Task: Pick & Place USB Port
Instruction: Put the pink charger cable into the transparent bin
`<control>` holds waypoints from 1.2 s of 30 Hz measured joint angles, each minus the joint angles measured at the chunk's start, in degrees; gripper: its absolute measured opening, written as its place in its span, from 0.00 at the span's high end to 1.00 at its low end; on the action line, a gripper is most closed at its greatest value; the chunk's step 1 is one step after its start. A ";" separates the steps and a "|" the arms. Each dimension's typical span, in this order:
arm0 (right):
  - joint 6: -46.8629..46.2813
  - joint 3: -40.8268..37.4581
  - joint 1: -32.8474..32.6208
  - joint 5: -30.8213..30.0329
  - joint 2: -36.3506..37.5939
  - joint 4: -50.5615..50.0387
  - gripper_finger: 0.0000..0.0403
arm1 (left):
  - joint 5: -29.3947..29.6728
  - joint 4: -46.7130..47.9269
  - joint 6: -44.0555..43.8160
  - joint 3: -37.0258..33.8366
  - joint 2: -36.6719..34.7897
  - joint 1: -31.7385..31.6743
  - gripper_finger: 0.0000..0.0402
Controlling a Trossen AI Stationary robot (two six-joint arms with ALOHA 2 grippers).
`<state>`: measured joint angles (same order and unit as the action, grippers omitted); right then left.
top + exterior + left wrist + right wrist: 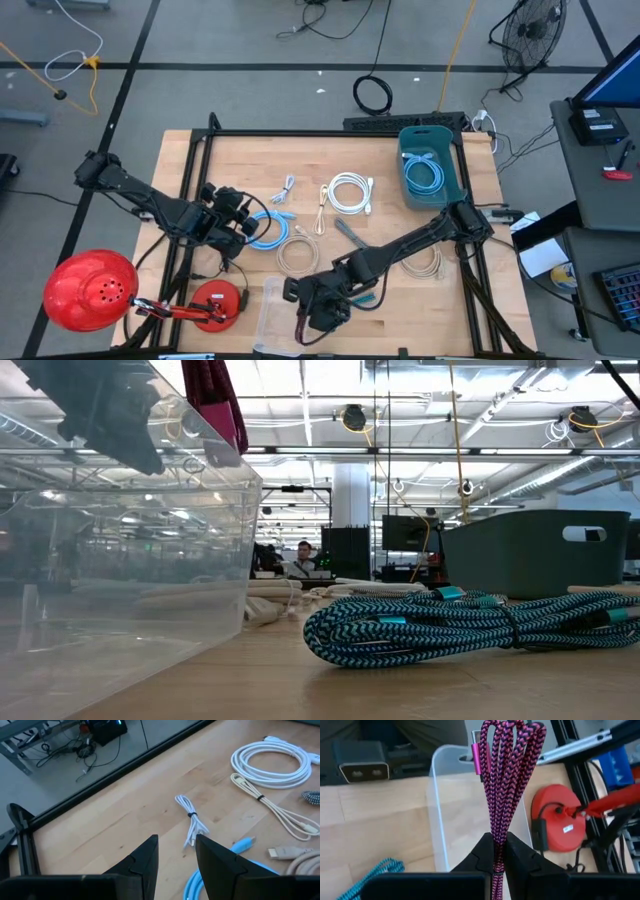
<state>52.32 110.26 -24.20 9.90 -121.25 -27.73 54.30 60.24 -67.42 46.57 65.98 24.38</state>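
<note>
1. Pale wooden table point(240, 165) inside a black frame fills the high view, with grey floor, a fan and loose leads around it.
2. Nearest the front edge, the right gripper point(500, 851) is clamped tight on a bundled pink-and-black braided USB cable point(507, 775), which hangs above a clear plastic bin point(436, 810); a metallic pink plug shows at the top of the bundle.
3. Beside the bin stands a red round base point(560, 822) carrying a small white label, its writing too small to read.
4. From the low view, a coiled teal braided cable point(470, 625) lies on the wood just beside the bin's clear wall.
5. Farther in, the left gripper point(176, 851) hovers with fingers partly apart and nothing between them, over a light-blue cable point(235, 847) and near a small tied white cable point(192, 822).
6. Beyond lie a white coiled cable point(350, 192) and beige ones.
7. At the far right sits a teal tub point(445, 150) holding what looks like another blue coil.
8. No brand names are legible anywhere.
</note>
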 joint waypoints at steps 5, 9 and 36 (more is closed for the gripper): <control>-0.46 0.00 0.05 2.38 0.00 2.45 0.97 | 0.00 -0.06 -0.07 0.00 0.00 0.00 0.67; -1.21 0.00 0.52 2.73 -0.17 3.93 0.97 | 0.00 -0.08 -0.14 0.00 0.00 0.00 0.67; -7.21 -0.34 3.99 9.12 -5.35 1.65 0.97 | -1.54 -0.09 0.70 0.00 0.00 0.02 0.67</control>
<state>45.10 109.92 -20.21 19.01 -126.61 -26.09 52.77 60.15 -66.72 46.57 65.98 24.40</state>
